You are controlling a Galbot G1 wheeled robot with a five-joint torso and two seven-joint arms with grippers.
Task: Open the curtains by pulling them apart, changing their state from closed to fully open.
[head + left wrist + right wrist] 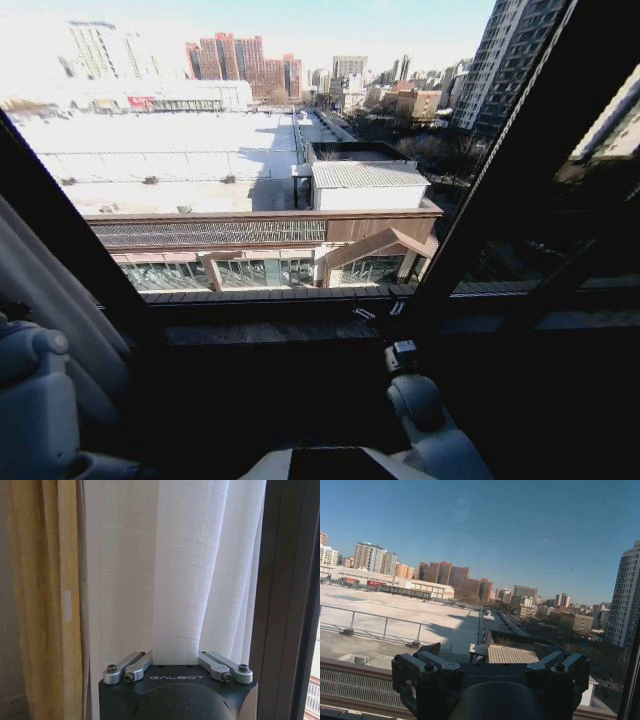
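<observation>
The sheer white curtains point(165, 565) hang in pleats right in front of my left gripper point(175, 661). One fold runs down between its fingers and narrows there, and the gripper is shut on it. In the head view a grey-white curtain panel point(48, 290) is gathered at the far left beside my left arm point(35, 400), and the window pane point(250, 160) stands uncovered. My right gripper point(495, 656) is open with nothing in it and faces the glass. It reaches up near the sill at bottom centre point(402, 352).
A yellow drape point(40, 605) hangs beside the white curtain, with a wall socket point(15, 705) low behind it. Dark window frame bars point(500, 170) slant across the right side, and a dark sill point(280, 330) runs below the glass. Rooftops and towers lie outside.
</observation>
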